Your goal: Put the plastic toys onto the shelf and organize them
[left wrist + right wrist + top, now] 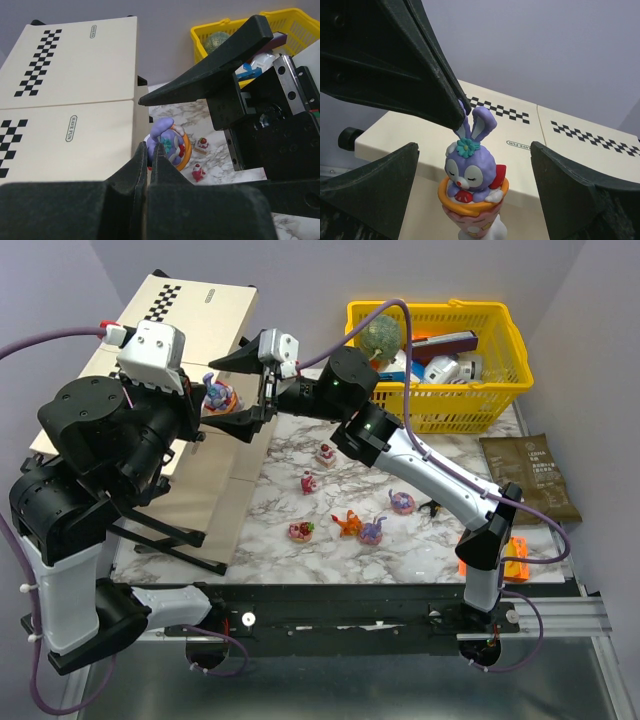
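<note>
- Purple-eared rabbit toy (470, 175) sits up in the air by the right side of the shelf (200, 300), btw the two claws. Can't tell if its base rests on anything.
- left claw (150, 150) is pressed tight together w/ its tip on one ear. Looks like it's pinching the toy by that ear, prob. because the ear is the one thin bit sticking up.
- right claw (473, 148) is spread wide, a finger each side of the rabbit, touching neither side. My guess is a hand-over or re-grip, so the toy can land on a tier upright.
- Left arm is folded up high and hunched over the shelf, wrist aimed to the right.
- Right arm is stretched long on the diagonal from its base, across the marble table (430, 550), w/ the wrist up at the shelf's edge.
- Approx six other toys (308, 481) lie loose on the marble, apart from the shelf, so plenty left to do, I reckon.
</note>
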